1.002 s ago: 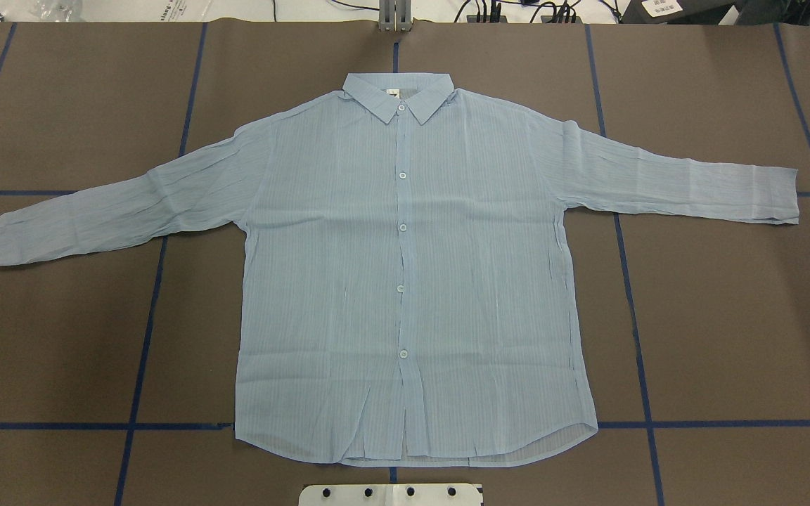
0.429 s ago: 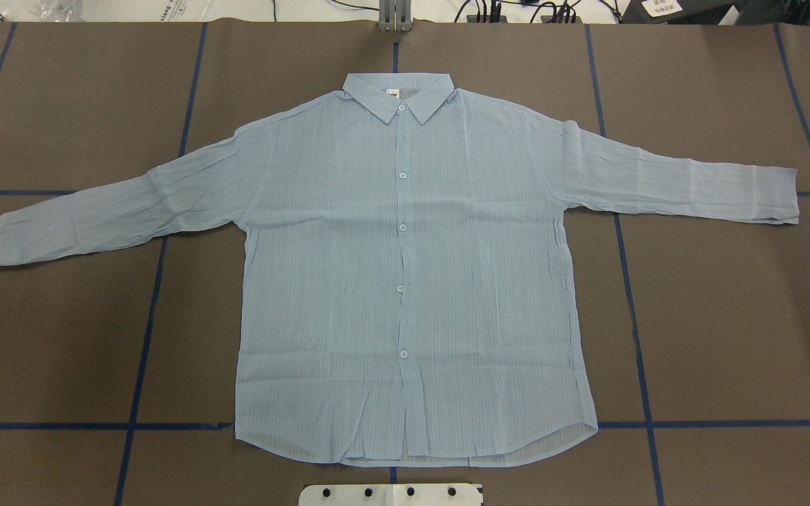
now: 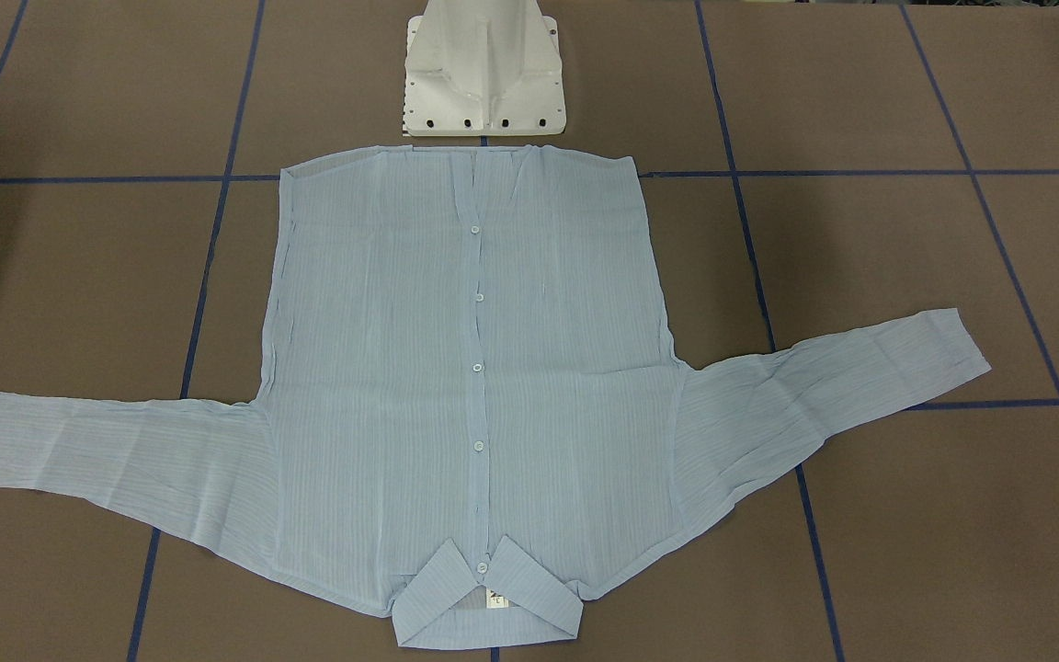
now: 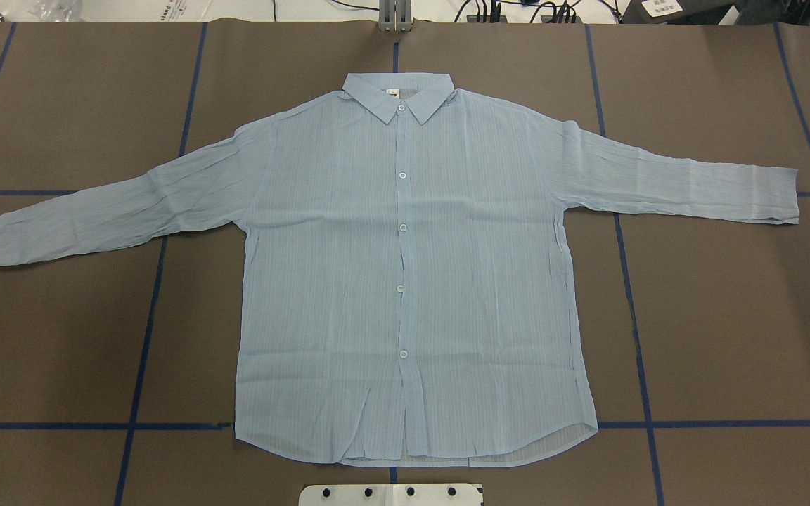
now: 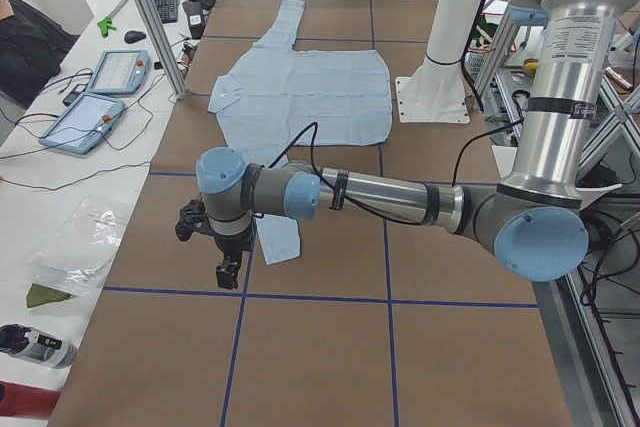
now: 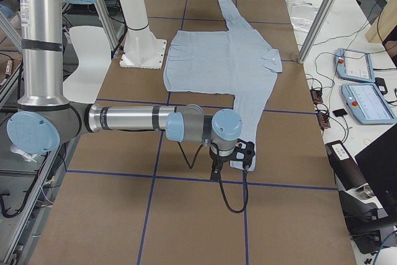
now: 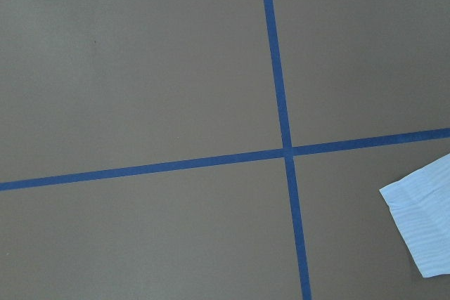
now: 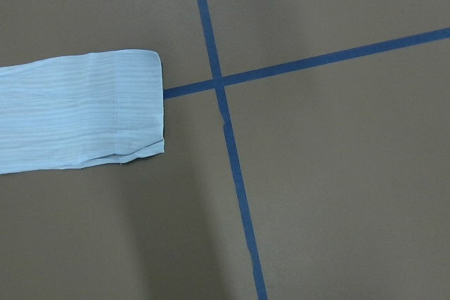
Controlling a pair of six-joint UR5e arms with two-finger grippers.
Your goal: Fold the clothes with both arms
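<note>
The shirt (image 4: 405, 281) lies flat and front-up on the brown worktop (image 4: 728, 316), buttoned, its long axis running straight away from the white pedestal base (image 3: 483, 83): the hem (image 4: 412, 457) sits just beside the base and the collar (image 4: 398, 95) points to the far edge, close to it. The left sleeve (image 4: 117, 211) and right sleeve (image 4: 679, 183) spread sideways, each slanting slightly back toward the robot. The overhead view shows the whole shirt, the front-facing view all but one sleeve's end, and neither shows an arm. Only the side views show the arms: the left arm (image 5: 380, 192) reaches high over the worktop with the left fingers (image 5: 228, 275) hanging near the left cuff, and the right arm (image 6: 130, 118) mirrors it, the right fingers (image 6: 215, 169) near the right cuff. Whether either pair is spread or pressed together cannot be told. The left wrist camera catches only a corner of cuff (image 7: 425, 230); the right one shows the cuff end (image 8: 133, 107) just beside a crossing of blue tape lines (image 8: 218, 82). Brown worktop stretches beyond both cuffs
</note>
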